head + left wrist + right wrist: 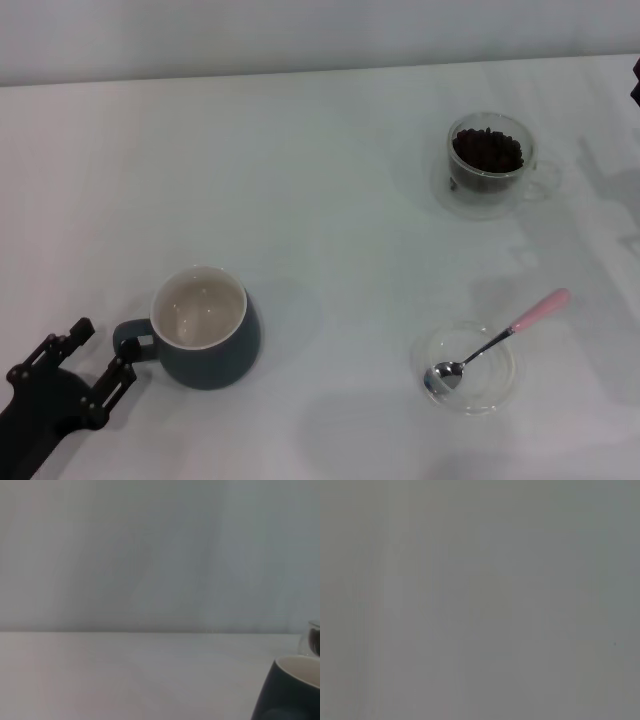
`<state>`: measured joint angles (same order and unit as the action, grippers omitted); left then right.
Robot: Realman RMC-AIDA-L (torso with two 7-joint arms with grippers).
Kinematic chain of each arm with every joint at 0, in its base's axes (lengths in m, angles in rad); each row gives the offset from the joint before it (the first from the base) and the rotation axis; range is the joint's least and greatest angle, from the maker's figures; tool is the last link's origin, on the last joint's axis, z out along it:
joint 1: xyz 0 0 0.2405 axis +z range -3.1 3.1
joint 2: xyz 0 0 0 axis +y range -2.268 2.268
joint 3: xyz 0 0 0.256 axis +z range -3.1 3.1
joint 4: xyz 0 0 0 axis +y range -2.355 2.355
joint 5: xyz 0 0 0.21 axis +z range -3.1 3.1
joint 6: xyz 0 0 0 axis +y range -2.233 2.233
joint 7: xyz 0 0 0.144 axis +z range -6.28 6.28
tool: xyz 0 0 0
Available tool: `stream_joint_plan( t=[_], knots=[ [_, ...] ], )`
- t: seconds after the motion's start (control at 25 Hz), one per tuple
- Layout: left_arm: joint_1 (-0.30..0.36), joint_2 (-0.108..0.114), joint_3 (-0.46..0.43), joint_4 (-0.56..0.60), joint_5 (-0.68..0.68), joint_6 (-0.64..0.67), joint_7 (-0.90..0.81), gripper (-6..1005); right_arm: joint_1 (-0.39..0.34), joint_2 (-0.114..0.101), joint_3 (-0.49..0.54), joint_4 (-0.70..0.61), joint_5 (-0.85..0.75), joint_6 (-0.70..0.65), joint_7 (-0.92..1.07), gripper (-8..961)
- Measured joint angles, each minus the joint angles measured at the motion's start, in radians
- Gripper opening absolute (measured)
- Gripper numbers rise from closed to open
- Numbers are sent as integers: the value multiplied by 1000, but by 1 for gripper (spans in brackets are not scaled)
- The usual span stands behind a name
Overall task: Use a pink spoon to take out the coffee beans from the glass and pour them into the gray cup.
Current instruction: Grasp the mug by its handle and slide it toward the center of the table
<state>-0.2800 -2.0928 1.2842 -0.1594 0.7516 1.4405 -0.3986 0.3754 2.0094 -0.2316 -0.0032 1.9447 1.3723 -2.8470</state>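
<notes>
The gray cup (205, 328) stands at the front left, empty, with its loop handle pointing left. My left gripper (107, 342) is open just left of that handle, not holding it. The cup's edge also shows in the left wrist view (292, 690). The glass (490, 165) stands at the back right with a heap of coffee beans (487, 150) inside. A sliver of the glass shows in the left wrist view (314, 637). The pink spoon (495, 343) lies at the front right, bowl down in a shallow clear dish (500, 385), pink handle pointing up and right. My right gripper is out of view.
The white table (330, 230) runs to a pale wall at the back. A dark sliver of the right arm (636, 80) shows at the far right edge. The right wrist view shows only plain grey.
</notes>
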Motion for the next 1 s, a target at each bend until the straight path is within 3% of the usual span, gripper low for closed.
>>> stream_joint_plan(
  t=[0.52,0.72,1.0],
  knots=[
    [-20,0,5,11,11,-26,9,609,2,2,0,12,3,0,0,827],
    [-12,-3,1,11,12,-27,5,392,2,2,0,12,3,0,0,827],
    [-11,-4,0,11,10,-27,9,373,2,2,0,12,3,0,0,827]
  ],
)
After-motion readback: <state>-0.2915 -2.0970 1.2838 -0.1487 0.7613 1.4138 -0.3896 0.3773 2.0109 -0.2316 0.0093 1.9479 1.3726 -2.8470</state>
